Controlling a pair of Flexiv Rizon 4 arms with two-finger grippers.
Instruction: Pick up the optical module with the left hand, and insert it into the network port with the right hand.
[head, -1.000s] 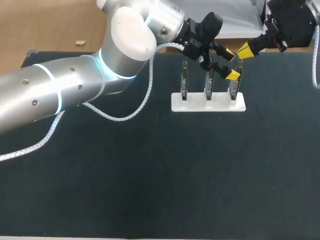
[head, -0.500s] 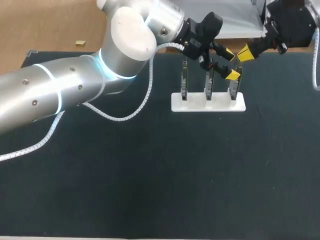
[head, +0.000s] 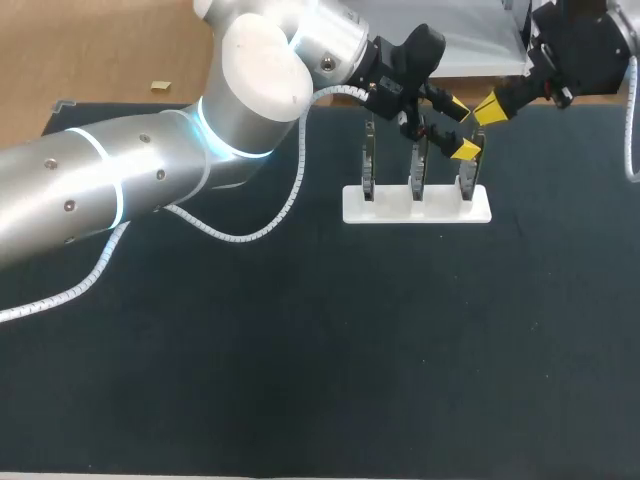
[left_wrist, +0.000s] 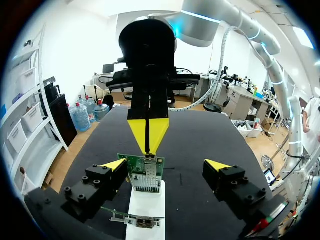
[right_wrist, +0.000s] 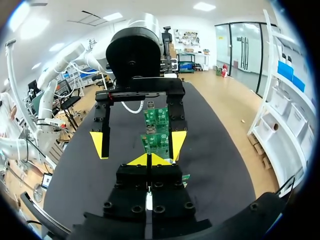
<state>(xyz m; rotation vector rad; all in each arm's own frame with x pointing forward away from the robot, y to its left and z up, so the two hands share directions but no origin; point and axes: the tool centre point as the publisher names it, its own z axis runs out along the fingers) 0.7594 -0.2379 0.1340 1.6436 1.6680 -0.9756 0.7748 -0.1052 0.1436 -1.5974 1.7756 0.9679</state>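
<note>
Head view and both wrist views leave the module too small or too hidden to make out, and I cannot tell whether it lies between the right gripper's (head: 487, 108) tips. Those tips are pressed together into one yellow wedge. Since a second ago the wedge has dropped a touch toward the board (head: 468, 178) at the right end of the stand (head: 392, 208); the left arm (head: 150, 170) has not moved.

In the left wrist view the right gripper (left_wrist: 148, 132) points straight down, just above the port (left_wrist: 148, 173), a silvery cage on the green board's upper edge. The left gripper (left_wrist: 166, 166) is spread wide, with one tip just beside the board's edge and the other well apart from it.

From above, the left gripper's upper tip nearly touches the right gripper, so room there is tight. Two other boards (head: 418, 170) stand upright in the stand. It sits near the far edge of the table (head: 350, 350), and a broad stretch of dark table lies open on the near side.
</note>
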